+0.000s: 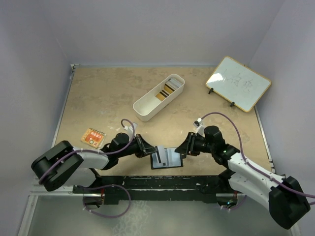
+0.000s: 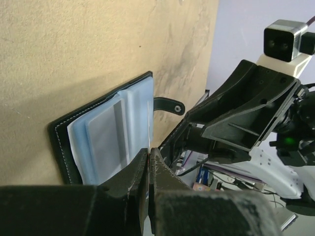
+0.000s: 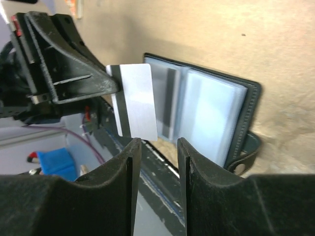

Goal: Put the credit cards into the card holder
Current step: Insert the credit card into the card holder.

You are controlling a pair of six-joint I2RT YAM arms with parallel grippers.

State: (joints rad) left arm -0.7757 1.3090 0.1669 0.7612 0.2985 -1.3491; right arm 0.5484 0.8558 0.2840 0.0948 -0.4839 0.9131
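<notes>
The card holder [image 1: 171, 159] lies open near the table's front edge, its blue-grey sleeves facing up [image 2: 106, 135] [image 3: 209, 110]. My left gripper [image 1: 149, 151] [image 2: 148, 150] is shut on one silver credit card [image 1: 160, 154] with a dark stripe [image 3: 137, 98]. That card stands on edge over the holder's left half and shows only as a thin line in the left wrist view. My right gripper [image 1: 184, 147] [image 3: 158, 145] is open at the holder's right side, with nothing between its fingers. More credit cards [image 1: 169, 87] sit in the far end of a white tray.
The long white tray [image 1: 150, 104] lies diagonally at mid-table. A small whiteboard [image 1: 238, 82] stands on feet at the back right. An orange patterned card [image 1: 92, 137] lies at the left, behind my left arm. The holder's snap tab [image 2: 170, 104] sticks out from its right side.
</notes>
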